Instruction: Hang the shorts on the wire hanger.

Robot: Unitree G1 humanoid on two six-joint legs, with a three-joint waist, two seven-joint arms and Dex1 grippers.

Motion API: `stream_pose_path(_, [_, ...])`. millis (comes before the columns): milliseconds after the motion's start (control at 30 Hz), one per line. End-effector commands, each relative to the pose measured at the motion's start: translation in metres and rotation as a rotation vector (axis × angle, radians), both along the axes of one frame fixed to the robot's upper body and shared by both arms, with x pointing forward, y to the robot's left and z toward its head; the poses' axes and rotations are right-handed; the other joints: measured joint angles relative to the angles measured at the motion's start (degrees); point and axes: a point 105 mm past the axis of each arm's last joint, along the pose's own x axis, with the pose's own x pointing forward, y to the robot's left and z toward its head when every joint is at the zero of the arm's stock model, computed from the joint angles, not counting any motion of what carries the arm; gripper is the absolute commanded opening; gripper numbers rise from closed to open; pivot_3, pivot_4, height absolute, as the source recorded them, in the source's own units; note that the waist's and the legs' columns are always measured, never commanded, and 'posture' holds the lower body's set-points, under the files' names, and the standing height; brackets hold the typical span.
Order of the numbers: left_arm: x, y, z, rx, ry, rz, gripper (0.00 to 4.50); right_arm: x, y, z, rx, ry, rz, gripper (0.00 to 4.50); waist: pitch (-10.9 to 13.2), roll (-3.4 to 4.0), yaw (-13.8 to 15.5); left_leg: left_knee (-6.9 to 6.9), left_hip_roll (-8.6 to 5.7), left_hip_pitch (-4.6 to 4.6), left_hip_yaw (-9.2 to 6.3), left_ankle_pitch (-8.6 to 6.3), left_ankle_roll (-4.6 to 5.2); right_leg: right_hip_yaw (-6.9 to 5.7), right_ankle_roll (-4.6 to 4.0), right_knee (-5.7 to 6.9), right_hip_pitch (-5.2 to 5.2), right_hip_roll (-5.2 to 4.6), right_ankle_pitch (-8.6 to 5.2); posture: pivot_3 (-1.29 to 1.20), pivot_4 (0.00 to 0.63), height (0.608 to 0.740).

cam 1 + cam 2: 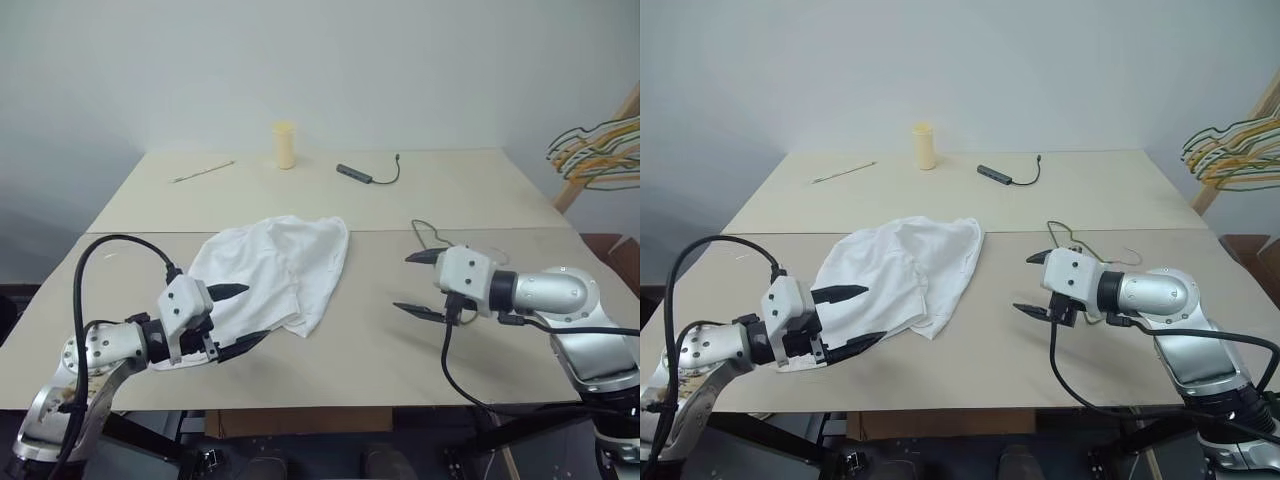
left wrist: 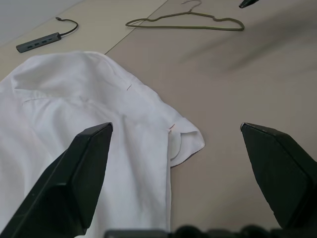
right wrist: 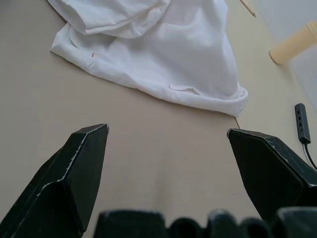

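Two beige tables (image 1: 330,350) stand pushed together, and a straight seam between them runs from side to side. Behind them is a plain pale wall. On the far table there is a cream cylinder cup (image 1: 285,144), a thin stick (image 1: 203,172) to its left, and a dark hub with a cable (image 1: 366,174) to its right. At the right edge of the room, a bunch of yellow, green and orange hangers (image 1: 600,152) hangs on a wooden pole.

The shorts (image 1: 280,265) lie crumpled on the near table, left of its middle, with one end close to the seam. The wire hanger (image 2: 185,22) lies flat on the same table, on the right side, well apart from the shorts; in the head views the right arm covers most of it and only a thin wire loop is visible near the seam.

The left gripper (image 1: 233,318) is held low over the near edge of the shorts and points forward and toward the right, a little downward. Its two black fingers are spread wide and hold nothing; whether the lower finger touches the cloth I cannot tell. The right gripper (image 1: 425,284) is above the bare table, right of the shorts, and points toward the left and a little downward. Its fingers are also spread wide, with nothing between them.
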Motion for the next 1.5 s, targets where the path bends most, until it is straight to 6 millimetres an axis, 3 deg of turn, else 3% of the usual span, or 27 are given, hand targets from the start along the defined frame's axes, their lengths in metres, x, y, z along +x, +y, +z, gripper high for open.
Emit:
stream_pose_path(33, [-0.003,-0.005,0.013,-0.014,-0.016,-0.052,4.5,-0.001,0.003,0.013,0.015,-0.049,0.012,4.46,0.0,0.0,-0.1,0.0,0.0,0.0,0.0,0.0,0.0,0.0,0.0,0.0,0.0,0.0,0.0,-0.08,0.0,0.74])
stream_pose_path(367, [0.003,-0.009,0.017,-0.048,-0.037,-0.003,4.5,0.0,0.003,0.012,0.013,-0.054,0.01,4.46,0.0,-0.01,-0.3,0.0,0.02,0.07,0.06,-0.01,-0.01,0.12,0.01,0.02,0.01,0.06,0.01,-0.07,0.0,0.74])
stream_pose_path(567, [0.011,-0.027,0.015,-0.07,-0.033,0.001,4.5,0.003,0.001,0.013,0.013,-0.063,-0.016,4.46,0.0,-0.02,-0.2,0.0,0.01,0.11,0.1,-0.01,-0.01,0.17,0.05,0.01,0.05,0.06,0.04,-0.1,0.0,0.74])
stream_pose_path(867, [0.004,-0.069,-0.011,-0.077,0.054,-0.069,4.5,0.001,-0.006,0.012,0.031,-0.072,-0.082,4.46,0.0,-0.04,-0.7,0.0,0.03,0.16,0.53,-0.04,-0.03,0.53,0.1,0.0,0.0,0.1,0.1,-0.14,0.0,0.74])
stream_pose_path(1133, [0.021,-0.096,-0.051,0.011,0.171,0.069,4.5,0.0,-0.004,0.012,0.043,-0.071,-0.101,4.46,-0.1,-0.11,-1.3,0.05,0.11,0.2,1.04,-0.04,-0.02,0.8,0.37,-0.06,0.02,0.26,0.15,-0.15,0.0,0.74])
stream_pose_path(1333, [0.035,-0.104,-0.069,0.057,0.199,0.189,4.5,0.001,-0.003,0.011,0.041,-0.069,-0.105,4.46,-0.1,-0.13,-2.0,0.05,0.13,0.2,1.0,-0.05,-0.02,0.88,0.4,-0.07,0.01,0.28,0.2,-0.14,0.0,0.74])
stream_pose_path(1500, [0.047,-0.095,-0.08,0.093,0.253,0.315,4.5,0.001,-0.002,0.009,0.038,-0.062,-0.105,4.46,-0.1,-0.13,-2.0,0.05,0.15,0.2,1.01,-0.05,-0.02,0.91,0.44,-0.08,0.0,0.33,0.18,-0.14,0.0,0.74])
